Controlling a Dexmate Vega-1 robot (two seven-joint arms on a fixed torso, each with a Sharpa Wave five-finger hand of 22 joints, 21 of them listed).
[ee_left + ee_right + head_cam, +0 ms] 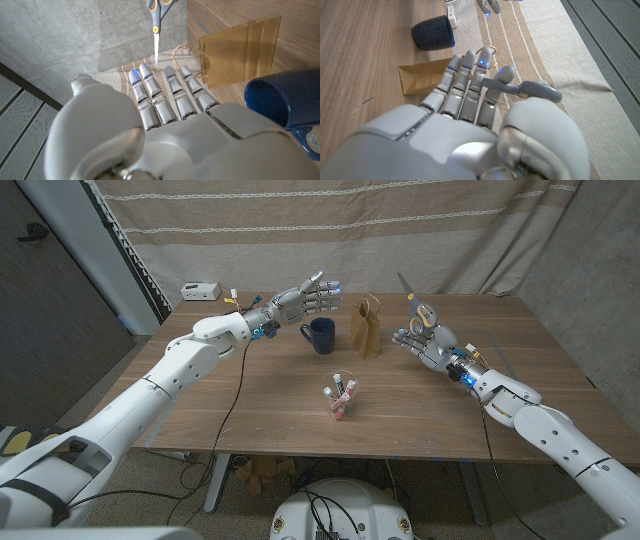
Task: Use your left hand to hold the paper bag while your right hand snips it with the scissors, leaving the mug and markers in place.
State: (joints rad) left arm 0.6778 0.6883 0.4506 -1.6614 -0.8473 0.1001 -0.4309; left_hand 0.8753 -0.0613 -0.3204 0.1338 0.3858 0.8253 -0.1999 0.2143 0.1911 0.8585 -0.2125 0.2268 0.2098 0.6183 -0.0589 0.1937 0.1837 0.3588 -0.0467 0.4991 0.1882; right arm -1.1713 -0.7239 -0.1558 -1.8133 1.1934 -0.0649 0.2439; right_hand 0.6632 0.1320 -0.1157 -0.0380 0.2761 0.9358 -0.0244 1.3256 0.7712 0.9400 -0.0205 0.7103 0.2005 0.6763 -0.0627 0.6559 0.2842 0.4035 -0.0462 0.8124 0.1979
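At the middle of the counter the paper bag stands upright, just right of the mug, markers nearer the front. To do this step well, the left hand, fingers straight and holding nothing, should pass over the mug and grip the bag's top edge. Beside the bag, the right hand holds the scissors, blades up
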